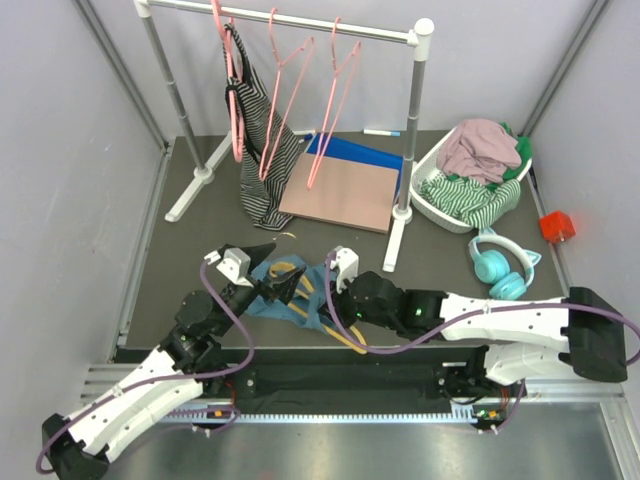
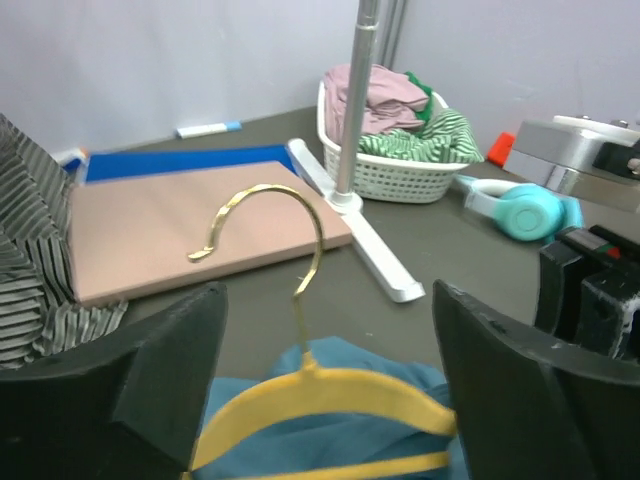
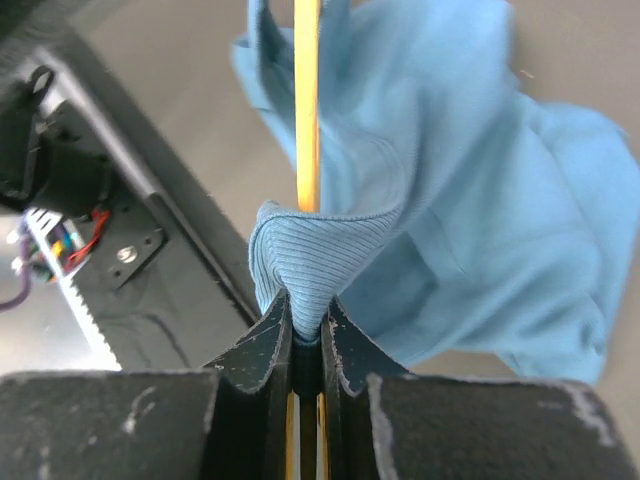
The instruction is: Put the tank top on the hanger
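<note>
Laundry clutter on the dark surface (image 1: 175,265)
Clothes rack (image 1: 300,22) at 12 o'clock carries pink hangers (image 1: 335,90) and a striped garment (image 1: 262,150); basket (image 1: 425,200) at 2 o'clock, teal headphones (image 1: 500,265) by 3 o'clock.

Light: bright, even, diffuse — coming from overhead.
Shadows: faint, soft-edged beneath the clothes rack (image 1: 290,25) and basket (image 1: 420,185).
Glare: pale sheen on the metal strip (image 1: 400,450) at the near edge.
Left wrist focus: basket sharp; left gripper (image 2: 328,300) dark, slightly soft.
Right wrist focus: tank top (image 3: 330,260) ribbing crisp — far folds and upper edge blurred.
</note>
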Controlling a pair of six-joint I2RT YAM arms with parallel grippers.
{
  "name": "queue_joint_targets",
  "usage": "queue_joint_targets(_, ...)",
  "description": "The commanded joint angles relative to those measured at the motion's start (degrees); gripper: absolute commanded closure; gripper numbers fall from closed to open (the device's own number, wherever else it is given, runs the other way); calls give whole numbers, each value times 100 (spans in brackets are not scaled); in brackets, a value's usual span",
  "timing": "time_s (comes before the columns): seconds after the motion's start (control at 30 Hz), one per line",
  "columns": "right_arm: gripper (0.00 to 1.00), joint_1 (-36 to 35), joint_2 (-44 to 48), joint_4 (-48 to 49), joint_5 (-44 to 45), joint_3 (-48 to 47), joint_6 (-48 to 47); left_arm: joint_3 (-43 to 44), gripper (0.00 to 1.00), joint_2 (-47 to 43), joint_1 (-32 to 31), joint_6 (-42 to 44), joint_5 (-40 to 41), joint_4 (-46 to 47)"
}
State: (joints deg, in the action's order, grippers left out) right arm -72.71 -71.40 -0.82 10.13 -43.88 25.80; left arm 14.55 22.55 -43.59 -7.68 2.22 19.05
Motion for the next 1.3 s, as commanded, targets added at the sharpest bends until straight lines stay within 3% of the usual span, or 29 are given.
queue_joint_targets(0.0, 100, -33, 547, -74, 867, 116, 539, 171, 1, -40, -9, -5, 42, 424)
queue_joint_targets(0.2, 100, -33, 1065, -848, 1613, 213, 900, 128, 1, -110, -9, -14, 313, 415)
queue_joint_targets(0.47, 100, -33, 1803, -2571, 2887, -129, 1506, 57, 1, -303, 0, -40, 938, 336)
queue_joint_targets(0.8, 100, -33, 1761, -4144, 4277, -1595, 1524, 31, 1, -242, -9, -58, 1255, 328)
queue_joint_targets(1.27, 100, 151, 1058, -3575, 5148, -3328, -189, 66, 1, -251, -9, -67, 1255, 275)
